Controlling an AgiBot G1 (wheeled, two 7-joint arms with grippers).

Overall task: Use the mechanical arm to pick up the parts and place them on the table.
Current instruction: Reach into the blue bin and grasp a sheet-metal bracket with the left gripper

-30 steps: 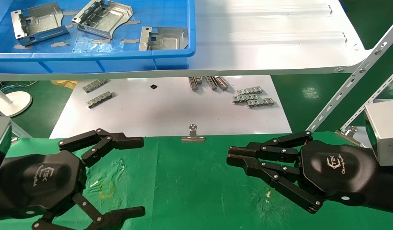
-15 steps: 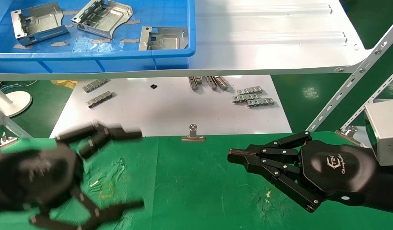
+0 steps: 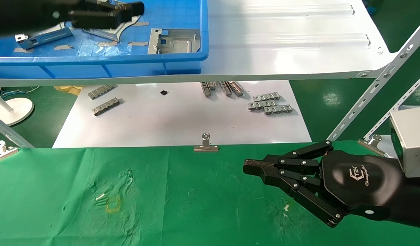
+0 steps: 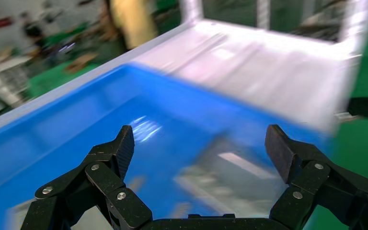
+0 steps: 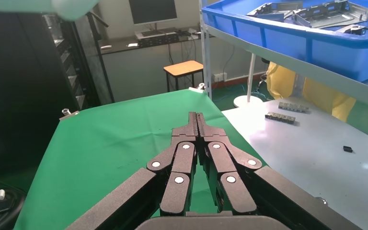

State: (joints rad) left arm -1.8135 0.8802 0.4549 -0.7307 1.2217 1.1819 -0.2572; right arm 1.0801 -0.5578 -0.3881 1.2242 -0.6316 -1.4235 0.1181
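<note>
The left gripper point(image 4: 199, 158) hangs over the blue bin point(image 3: 182, 56) with its fingers point(image 4: 118, 149) spread wide and nothing between them. Beneath and just ahead of it lie the sheet-metal brackets point(image 3: 174, 41), three in the bin, none on the green cloth table point(image 3: 196, 198). The right gripper point(image 3: 251, 168) is parked low over that cloth, fingers pressed together. The brackets look stiff, light and slick, with sharp folded edges; pinching across a folded wall seems safest

The table point(image 3: 196, 198) wore wrinkled matt green cloth. The parts point(image 3: 174, 41) were dull stamped sheet metal in a glossy blue plastic bin point(image 3: 100, 63). The shelf point(image 3: 281, 41) shone glossy white.
</note>
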